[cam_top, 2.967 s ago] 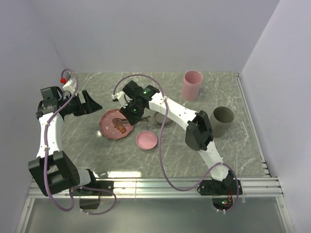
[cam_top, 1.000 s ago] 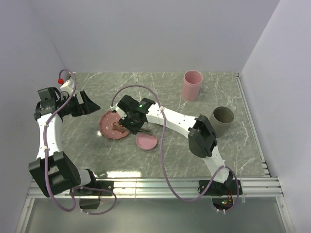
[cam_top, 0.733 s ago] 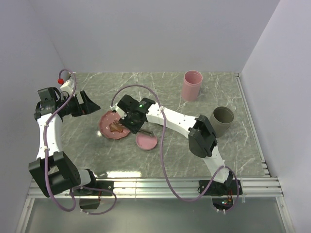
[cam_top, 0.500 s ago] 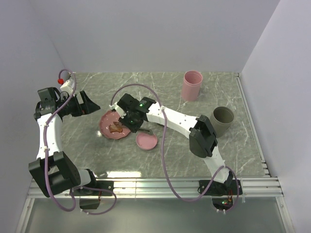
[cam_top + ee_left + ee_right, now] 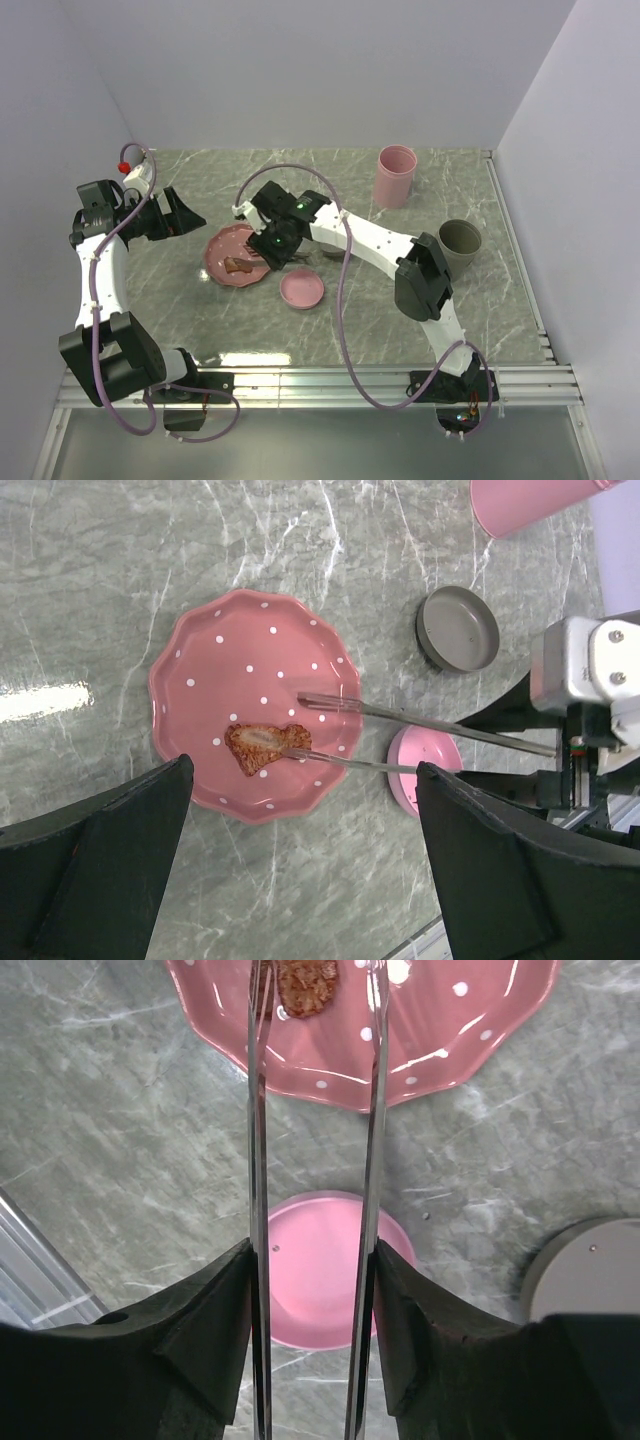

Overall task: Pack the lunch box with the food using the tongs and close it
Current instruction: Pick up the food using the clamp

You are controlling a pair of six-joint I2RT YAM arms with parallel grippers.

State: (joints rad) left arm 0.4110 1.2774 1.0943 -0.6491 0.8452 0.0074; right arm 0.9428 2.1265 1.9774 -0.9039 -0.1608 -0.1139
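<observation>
Room to move is decent on the table (image 5: pixel 180 300): bare marble runs along the far side behind the pink plate (image 5: pixel 210 650), and there's another open patch between the plate and the near rail (image 5: pixel 350 382). It gets tighter on the plate's right. The pink lid (image 5: pixel 301 288) sits just beside the scalloped rim, and the grey lid (image 5: pixel 458 628) lies a bit further off, apart from both. The pink container (image 5: pixel 395 176) stands well away toward the back, and the grey container (image 5: pixel 459 248) is close to the right arm's elbow. The right gripper (image 5: pixel 312 1260) is clamped on the tongs (image 5: pixel 430 725), one finger against each arm. The tong arms themselves are spread. One tip touches the food (image 5: pixel 262 750), a brown piece lying on the near half of the plate, and the other tip hangs over the plate, clear of it. The left gripper (image 5: pixel 185 215) hovers over the plate's left edge with its jaws wide and nothing in them. Compared with a second ago, the right wrist has pulled back toward the far right, so more of the plate shows. The food is in about the same spot, and the left arm hasn't budged.
</observation>
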